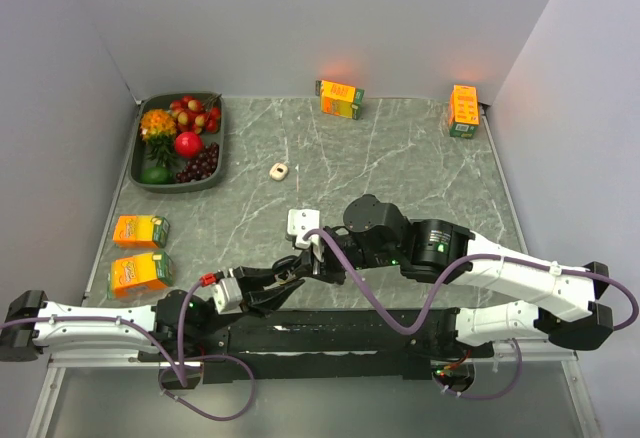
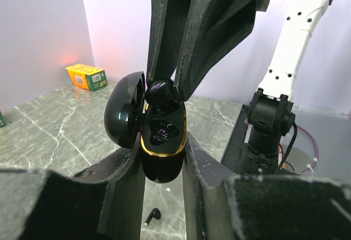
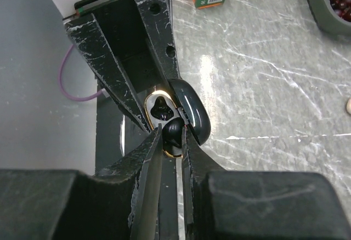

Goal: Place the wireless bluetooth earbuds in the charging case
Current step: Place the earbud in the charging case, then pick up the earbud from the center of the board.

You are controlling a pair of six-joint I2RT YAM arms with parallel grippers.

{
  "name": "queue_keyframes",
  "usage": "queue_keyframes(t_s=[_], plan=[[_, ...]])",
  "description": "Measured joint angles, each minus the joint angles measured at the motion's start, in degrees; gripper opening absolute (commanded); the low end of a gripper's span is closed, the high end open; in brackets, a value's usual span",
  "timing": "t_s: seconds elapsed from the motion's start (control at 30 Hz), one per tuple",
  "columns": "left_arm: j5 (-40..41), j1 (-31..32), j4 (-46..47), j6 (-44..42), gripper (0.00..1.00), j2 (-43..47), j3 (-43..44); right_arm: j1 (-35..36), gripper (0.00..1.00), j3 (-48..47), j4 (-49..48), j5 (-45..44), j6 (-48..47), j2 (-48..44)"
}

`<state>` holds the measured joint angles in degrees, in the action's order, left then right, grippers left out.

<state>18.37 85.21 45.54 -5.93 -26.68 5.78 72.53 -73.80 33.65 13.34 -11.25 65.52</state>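
My left gripper (image 2: 163,160) is shut on the charging case (image 2: 163,136), which is glossy black with a gold rim. It holds the case above the table's near edge with the lid (image 2: 125,111) swung open to the left. My right gripper (image 3: 171,134) is shut on a black earbud (image 3: 173,129) and holds it at the case's (image 3: 159,107) nearer slot; the farther slot shows empty. That earbud (image 2: 160,92) sits at the case's top edge in the left wrist view. Another black earbud (image 2: 152,215) lies on the table below the case. From above, the two grippers (image 1: 283,280) (image 1: 305,258) meet tip to tip.
Orange juice cartons stand at the back (image 1: 340,99), back right (image 1: 463,110) and left (image 1: 140,230) (image 1: 140,273). A grey tray (image 1: 222,148) of fruit sits at the back left. A small whitish piece (image 1: 279,170) lies mid-table.
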Motion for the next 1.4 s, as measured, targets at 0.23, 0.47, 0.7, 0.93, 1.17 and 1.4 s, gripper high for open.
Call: queue_keyframes(t_s=[0.23, 0.47, 0.7, 0.93, 1.17, 1.4], plan=[[1.0, 0.0, 0.5, -0.4, 0.01, -0.3, 0.0, 0.0, 0.41, 0.3, 0.9, 0.3, -0.7, -1.1], [3.1, -0.2, 2.3, -0.5, 0.01, -0.5, 0.0, 0.0, 0.46, 0.8, 2.1, 0.7, 0.0, -5.5], [5.5, -0.2, 2.8, -0.4, 0.01, -0.7, 0.0, -2.0, 0.39, 1.7, 0.4, -8.0, 4.6, -6.9], [11.5, -0.2, 2.5, 0.9, 0.01, 0.7, -0.3, -15.1, 0.44, 13.9, -3.1, -14.2, 19.5, -7.7], [15.1, -0.2, -0.1, 2.3, 0.01, 4.1, -0.9, -17.2, 0.50, 24.7, -4.5, -11.5, 29.0, 0.0], [15.6, -0.2, -3.8, 3.2, 0.01, 5.5, -0.9, -17.2, 0.51, 31.7, -7.3, -11.3, 33.7, 5.0]])
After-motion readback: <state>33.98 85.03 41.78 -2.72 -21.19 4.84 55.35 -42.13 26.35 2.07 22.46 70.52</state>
